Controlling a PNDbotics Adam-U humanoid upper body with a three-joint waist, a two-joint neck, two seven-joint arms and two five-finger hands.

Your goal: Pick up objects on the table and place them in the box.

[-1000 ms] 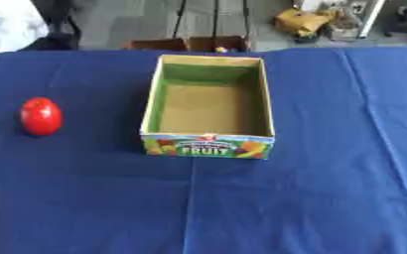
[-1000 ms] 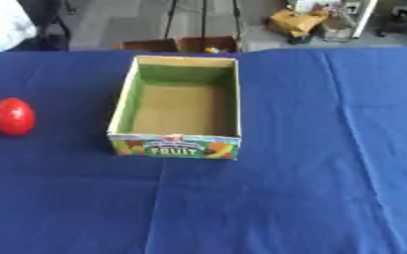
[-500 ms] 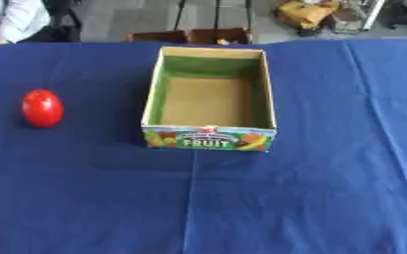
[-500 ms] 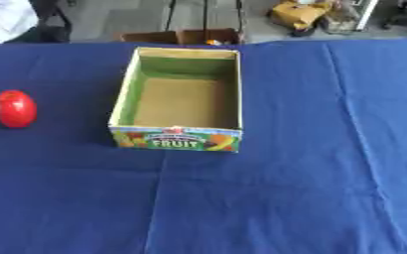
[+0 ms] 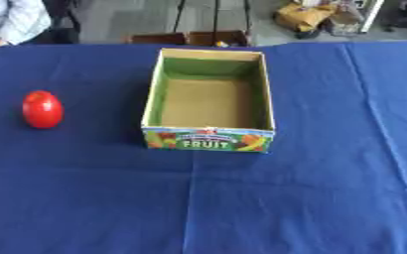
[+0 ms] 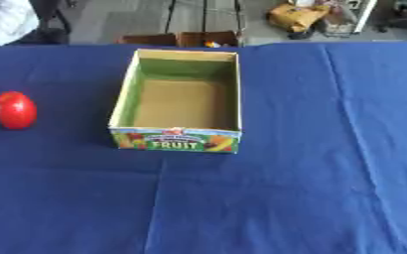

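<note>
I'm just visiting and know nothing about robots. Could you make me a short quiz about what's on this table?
1. True or false: the fruit box already holds something.
2. The red round object lies on which side of the box: A the robot's left, B the robot's right, C inside it?
3. What colour is the tablecloth?

Key: 1 false, it shows only its bare floor. 2 A. 3 blue.

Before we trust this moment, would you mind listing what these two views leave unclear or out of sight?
- Both hands: outside both eye views, so their state is unknown.
- Red object: rounded and glossy; blur hides what it is.
- Box: only "FRUIT" reads on the front; the smaller print is blurred. Its near wall hides the floor strip behind it.
- Table: cut off by the side and bottom edges.
</note>
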